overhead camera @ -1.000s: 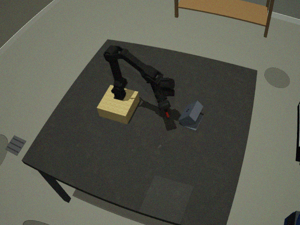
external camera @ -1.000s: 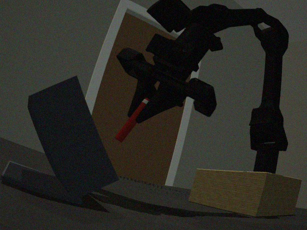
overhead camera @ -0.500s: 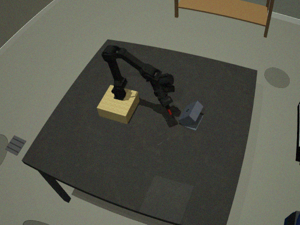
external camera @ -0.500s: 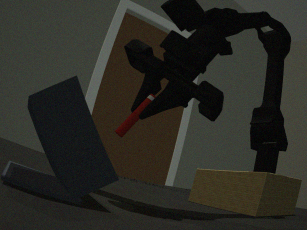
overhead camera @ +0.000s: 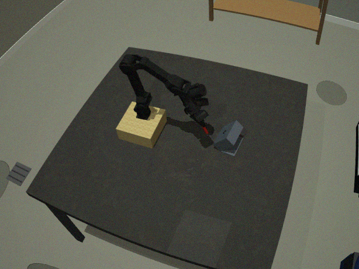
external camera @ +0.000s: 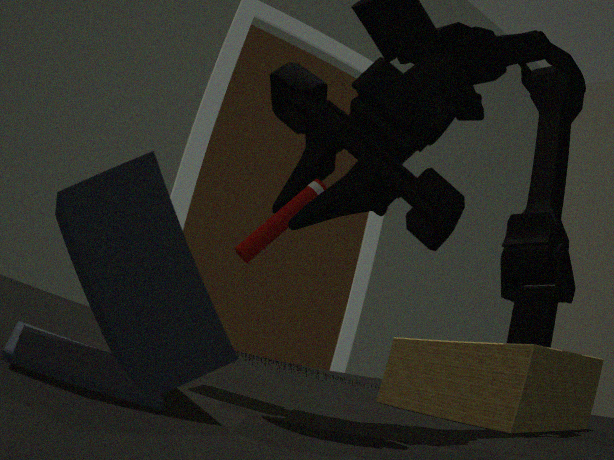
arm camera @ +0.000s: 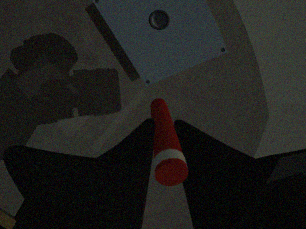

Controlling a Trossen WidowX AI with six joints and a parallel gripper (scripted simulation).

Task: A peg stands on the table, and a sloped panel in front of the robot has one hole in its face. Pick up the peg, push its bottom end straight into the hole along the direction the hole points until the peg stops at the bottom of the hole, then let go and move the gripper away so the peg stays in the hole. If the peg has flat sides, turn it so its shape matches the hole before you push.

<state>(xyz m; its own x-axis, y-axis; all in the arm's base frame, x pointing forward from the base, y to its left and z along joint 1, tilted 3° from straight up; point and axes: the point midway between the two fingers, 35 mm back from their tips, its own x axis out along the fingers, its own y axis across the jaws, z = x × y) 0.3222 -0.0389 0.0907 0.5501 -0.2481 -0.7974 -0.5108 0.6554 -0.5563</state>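
A round red peg with a white band near its top end is held in the air, tilted, its bottom end toward the panel. My gripper is shut on the peg around its upper half. The blue-grey sloped panel stands in front, apart from the peg. Its round hole shows dark in the face; in the wrist view it lies beyond the peg's bottom end. The hole's face is turned away in the exterior view.
The arm's base stands on a light wooden block on the dark table. The panel has a base plate behind it. A shelf stands beyond the table.
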